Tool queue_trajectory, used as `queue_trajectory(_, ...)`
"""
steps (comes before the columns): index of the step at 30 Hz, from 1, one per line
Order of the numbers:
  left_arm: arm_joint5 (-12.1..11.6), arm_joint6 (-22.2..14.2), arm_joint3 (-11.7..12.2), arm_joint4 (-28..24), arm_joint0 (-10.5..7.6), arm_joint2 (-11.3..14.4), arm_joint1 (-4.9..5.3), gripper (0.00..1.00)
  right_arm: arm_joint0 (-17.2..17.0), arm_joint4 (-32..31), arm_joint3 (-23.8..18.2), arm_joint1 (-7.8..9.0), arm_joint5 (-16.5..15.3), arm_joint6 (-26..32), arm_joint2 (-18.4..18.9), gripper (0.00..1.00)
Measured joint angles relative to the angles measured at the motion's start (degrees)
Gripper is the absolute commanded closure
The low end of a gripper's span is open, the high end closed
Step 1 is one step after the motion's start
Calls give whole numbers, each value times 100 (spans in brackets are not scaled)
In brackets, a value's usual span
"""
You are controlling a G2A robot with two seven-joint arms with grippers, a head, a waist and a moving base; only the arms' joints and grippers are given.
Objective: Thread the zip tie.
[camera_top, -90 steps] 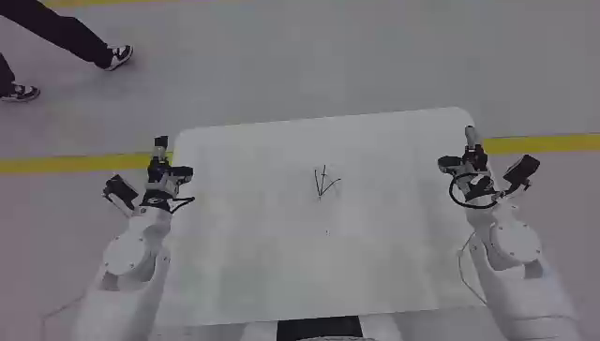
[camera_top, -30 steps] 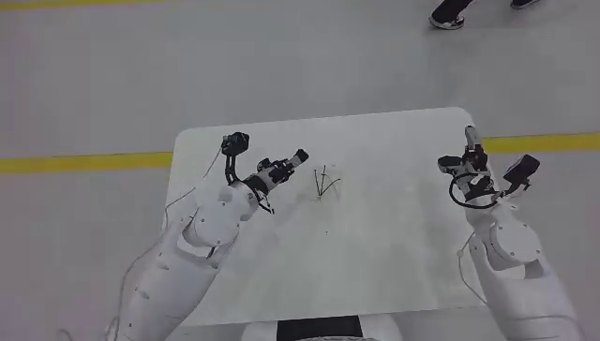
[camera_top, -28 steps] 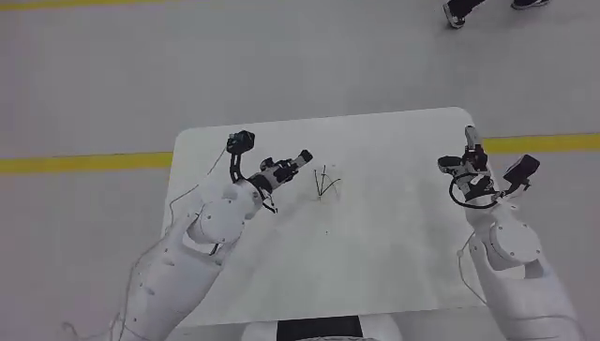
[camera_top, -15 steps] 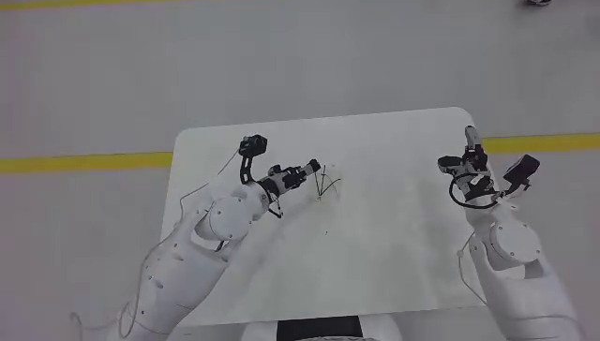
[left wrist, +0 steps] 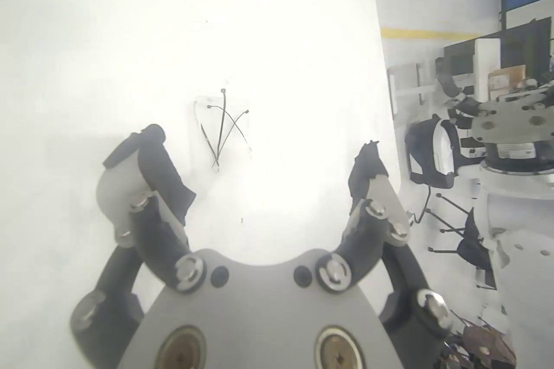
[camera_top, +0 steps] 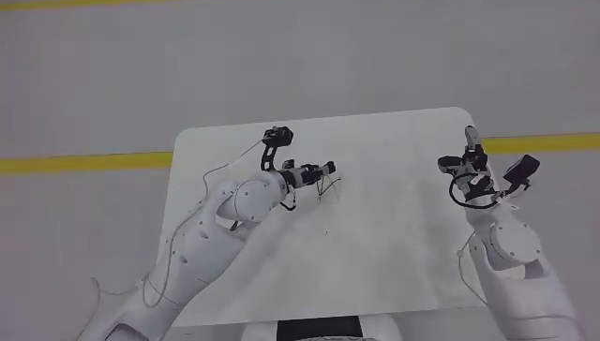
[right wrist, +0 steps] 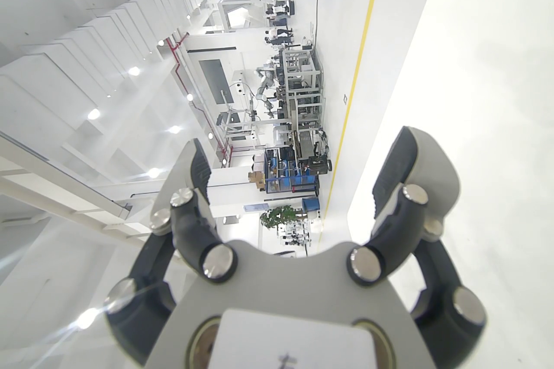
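**Q:** Where do the zip ties [camera_top: 325, 185] lie?

**A:** Flat on the white counter [camera_top: 375, 266], near its middle and slightly toward the far side. They are thin black strips crossing one another in a loose fan.

**Q:** What is the state of the left hand [left wrist: 259, 141]?

**A:** Its fingers are spread wide with nothing between them. It hangs over the counter just left of the zip ties, pointing toward them but not touching them.

**Q:** And the right hand [right wrist: 298, 143]?

**A:** It is likewise spread and empty. It is at the counter's right edge, well apart from the zip ties, and points away toward the far floor [camera_top: 281, 51] with its yellow line [camera_top: 544, 142].
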Motion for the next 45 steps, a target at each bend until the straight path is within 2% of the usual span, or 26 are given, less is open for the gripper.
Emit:
queue_trajectory(2,0,-163,260,69,-155,108,-117,0,0,0,0,0,0,0,0,0)
queue_trajectory(4,0,-314,384,206,-236,177,-202,0,0,0,0,0,0,0,0,0)
queue_trajectory(15,0,-283,388,248,-238,187,-209,0,0,0,0,0,0,0,0,0)
queue_trajectory(18,0,-263,460,515,-349,339,-255,0,0,0,0,0,0,0,0,0)
queue_trajectory(20,0,-381,604,730,-503,452,-322,0,0,0,0,0,0,0,0,0)
queue_trajectory(24,0,-606,902,1164,-776,626,-525,0,0,0,0,0,0,0,0,0)
queue_trajectory(26,0,-756,1068,1388,-887,683,-664,0,0,0,0,0,0,0,0,0)
queue_trajectory(31,0,-872,1497,1645,-992,714,-1036,0,0,0,0,0,0,0,0,0)
queue_trajectory(33,0,-810,1577,1712,-980,684,-1124,0,0,0,0,0,0,0,0,0)
queue_trajectory(45,-8,-787,1572,1728,-972,685,-1127,0,0,0,0,0,0,0,0,0)
